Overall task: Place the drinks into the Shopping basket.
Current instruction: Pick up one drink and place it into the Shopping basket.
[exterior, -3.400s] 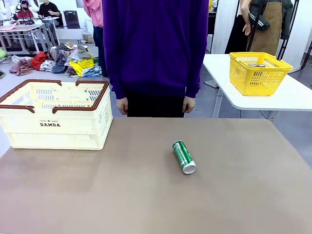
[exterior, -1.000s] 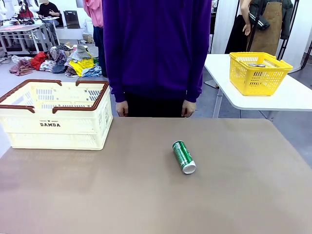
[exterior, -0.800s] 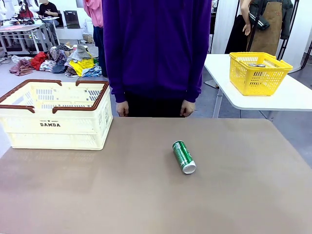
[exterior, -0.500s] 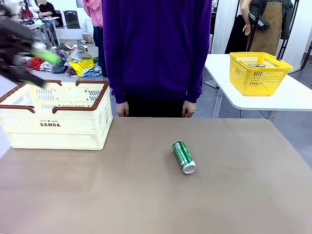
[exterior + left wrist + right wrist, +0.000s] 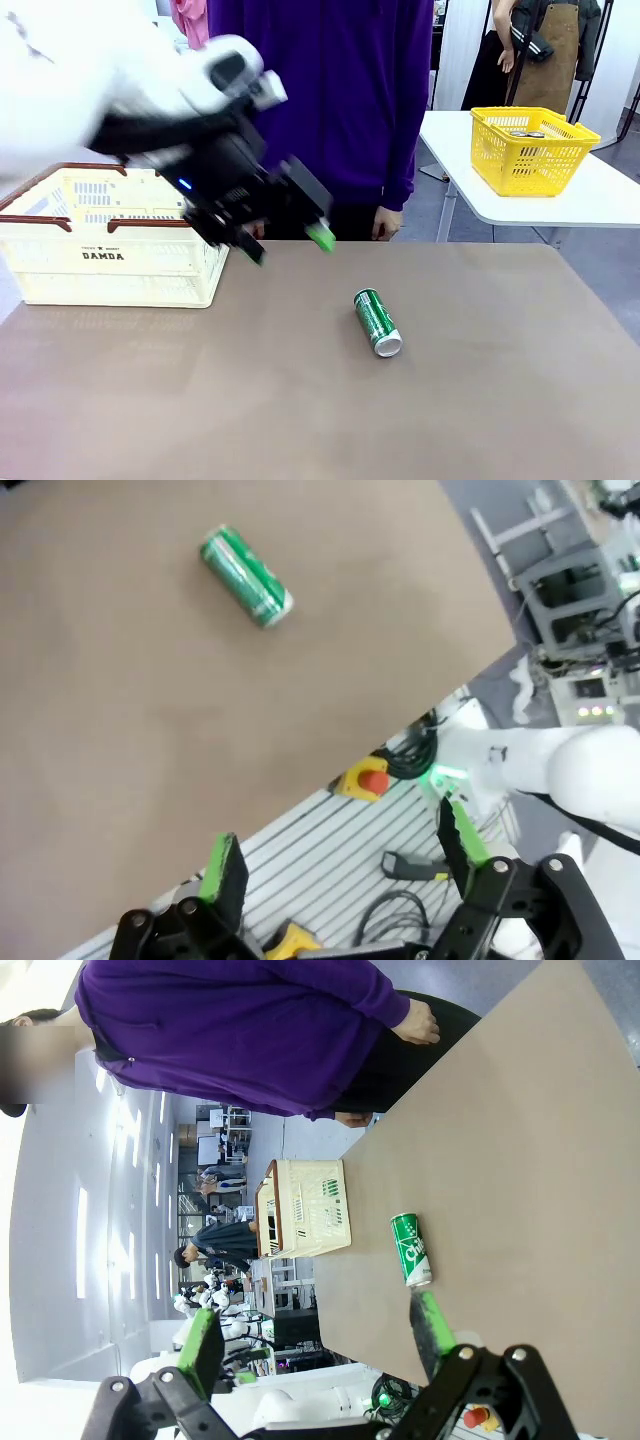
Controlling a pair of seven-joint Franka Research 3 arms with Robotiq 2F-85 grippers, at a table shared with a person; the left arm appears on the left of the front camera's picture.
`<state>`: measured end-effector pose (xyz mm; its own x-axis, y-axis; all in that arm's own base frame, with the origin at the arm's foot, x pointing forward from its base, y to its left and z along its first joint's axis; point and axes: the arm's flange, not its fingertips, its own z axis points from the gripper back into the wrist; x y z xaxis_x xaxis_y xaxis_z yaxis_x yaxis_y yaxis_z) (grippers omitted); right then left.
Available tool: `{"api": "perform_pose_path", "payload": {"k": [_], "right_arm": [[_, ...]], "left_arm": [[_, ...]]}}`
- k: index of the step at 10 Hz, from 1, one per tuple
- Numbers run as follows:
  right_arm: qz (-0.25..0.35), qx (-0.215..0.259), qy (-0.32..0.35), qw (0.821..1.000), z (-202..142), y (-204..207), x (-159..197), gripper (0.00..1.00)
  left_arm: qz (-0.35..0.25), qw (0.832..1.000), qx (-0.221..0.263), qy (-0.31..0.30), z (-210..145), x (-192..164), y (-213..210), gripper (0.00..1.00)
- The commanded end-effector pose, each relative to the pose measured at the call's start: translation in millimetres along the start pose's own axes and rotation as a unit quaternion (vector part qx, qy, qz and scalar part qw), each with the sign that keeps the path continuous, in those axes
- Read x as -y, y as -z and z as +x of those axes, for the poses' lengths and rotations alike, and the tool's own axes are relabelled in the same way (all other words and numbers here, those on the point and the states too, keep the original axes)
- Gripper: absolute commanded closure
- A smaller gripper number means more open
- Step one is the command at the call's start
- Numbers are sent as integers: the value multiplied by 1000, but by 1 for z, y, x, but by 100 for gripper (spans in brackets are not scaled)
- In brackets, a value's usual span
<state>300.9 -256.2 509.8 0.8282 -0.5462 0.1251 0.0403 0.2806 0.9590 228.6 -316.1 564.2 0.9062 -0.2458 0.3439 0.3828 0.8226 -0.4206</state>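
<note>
One green drink can (image 5: 377, 322) lies on its side near the middle of the brown table, silver end toward me. The cream Shopping basket (image 5: 110, 270) with a brown rim stands at the far left. My left gripper (image 5: 289, 246) hangs open in the air between the basket and the can, nothing between its green pads. In the left wrist view the can (image 5: 246, 563) lies far ahead of the open left gripper (image 5: 340, 855). In the right wrist view the right gripper (image 5: 318, 1335) is open and empty, with the can (image 5: 411, 1248) and the basket (image 5: 320, 1222) farther off.
A person in a purple top (image 5: 320, 100) stands at the table's far edge, hands hanging by the sides. A yellow mesh basket (image 5: 530, 150) sits on a white side table (image 5: 600, 205) at the back right. Bare tabletop surrounds the can.
My left arm has swung in from the upper left, past the basket, toward the middle of the table. The can and the basket have not moved.
</note>
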Motion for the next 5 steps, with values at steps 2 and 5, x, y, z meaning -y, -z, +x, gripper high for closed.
{"api": "perform_pose_path", "payload": {"k": [2,5], "right_arm": [[9,2,-11,1000,1,-1,-1,0],[9,2,-11,1000,1,-1,-1,0]], "left_arm": [[0,1000,0,0,0,0,0,0],[0,1000,0,0,0,0,0,0]]}}
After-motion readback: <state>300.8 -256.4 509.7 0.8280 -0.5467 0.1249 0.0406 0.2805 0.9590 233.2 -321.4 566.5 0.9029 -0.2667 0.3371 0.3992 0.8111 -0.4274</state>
